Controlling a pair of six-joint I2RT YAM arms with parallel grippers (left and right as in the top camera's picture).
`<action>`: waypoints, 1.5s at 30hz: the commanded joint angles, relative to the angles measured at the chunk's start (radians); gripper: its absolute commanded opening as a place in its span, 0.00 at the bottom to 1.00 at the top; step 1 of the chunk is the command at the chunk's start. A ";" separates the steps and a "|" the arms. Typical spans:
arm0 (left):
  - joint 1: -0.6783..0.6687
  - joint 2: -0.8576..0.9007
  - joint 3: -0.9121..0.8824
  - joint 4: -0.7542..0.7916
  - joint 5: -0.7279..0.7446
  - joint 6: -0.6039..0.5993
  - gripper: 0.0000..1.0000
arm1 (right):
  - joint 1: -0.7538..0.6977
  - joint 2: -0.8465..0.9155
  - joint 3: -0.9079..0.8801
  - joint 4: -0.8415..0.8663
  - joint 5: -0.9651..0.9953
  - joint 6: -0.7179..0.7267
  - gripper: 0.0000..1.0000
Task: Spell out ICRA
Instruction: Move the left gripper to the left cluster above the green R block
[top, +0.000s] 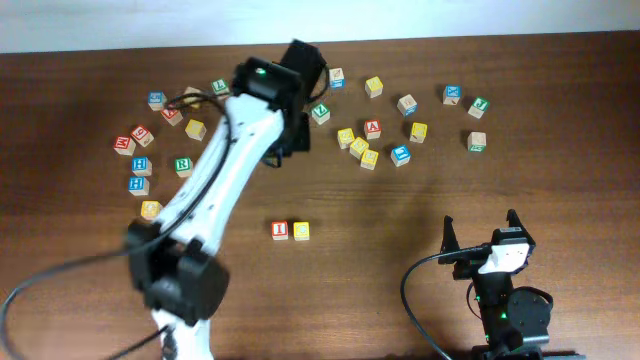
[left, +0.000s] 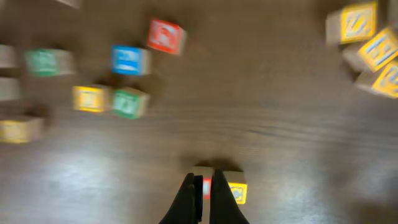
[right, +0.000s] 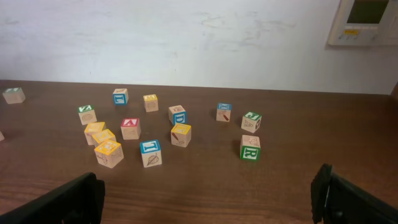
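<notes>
Now the left gripper (left: 202, 182) is pinched together, empty — red I cube (left: 206, 186) and yellow C cube (left: 239, 192) lie side by side beyond its tips; right gripper (right: 208, 199) gapes wide, empty.

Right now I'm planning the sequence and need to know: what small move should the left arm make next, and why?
Probably open the left hand and swing it toward the green R cube. I and C already sit side by side, the hand is shut and empty, and R comes next.
</notes>
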 joint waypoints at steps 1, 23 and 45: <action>0.004 -0.141 0.028 -0.049 -0.204 -0.100 0.00 | -0.006 -0.007 -0.005 -0.005 -0.002 -0.003 0.98; 0.348 -0.159 -0.151 0.004 0.007 -0.122 0.06 | -0.006 -0.007 -0.005 -0.005 -0.002 -0.003 0.98; 0.348 -0.156 -0.156 0.053 0.055 -0.075 0.99 | -0.006 -0.007 -0.005 -0.005 -0.002 -0.003 0.98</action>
